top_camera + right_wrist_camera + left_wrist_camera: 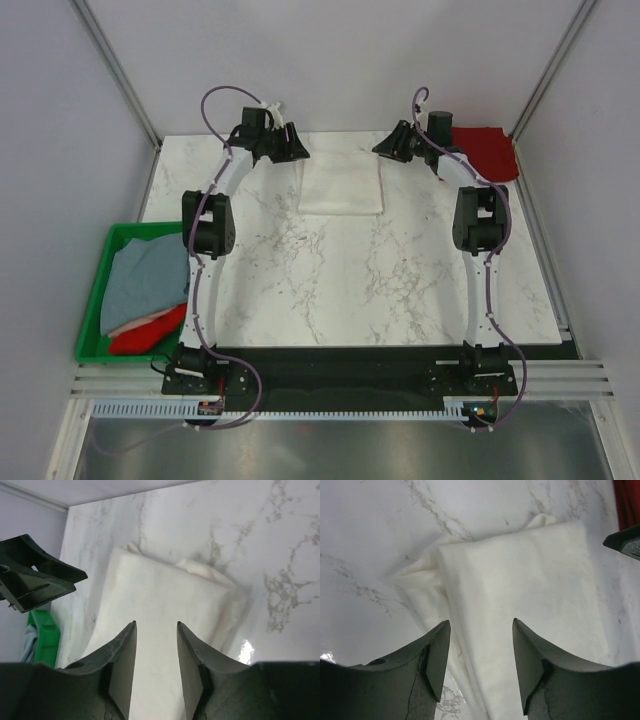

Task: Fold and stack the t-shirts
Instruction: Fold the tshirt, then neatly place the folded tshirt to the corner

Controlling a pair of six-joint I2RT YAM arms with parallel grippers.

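The marble tabletop carried all the work items. A green crate sat at its left edge and held a grey-blue t-shirt with a bright red t-shirt nearer the arm bases, both loosely heaped. The white t-shirt lay folded into a flat rectangle at the far centre of the tabletop, between the two arms. A dark red t-shirt lay in the far right corner, well apart from the white one. The left gripper stood open above the white t-shirt's left side and held nothing. The right gripper stood open more narrowly above its right side, also empty. The cloth appeared light, soft and limp, so it would likely sag and unfold if lifted by one point. A pinch through all layers at a folded edge or corner, one per gripper, appeared the safest hold.
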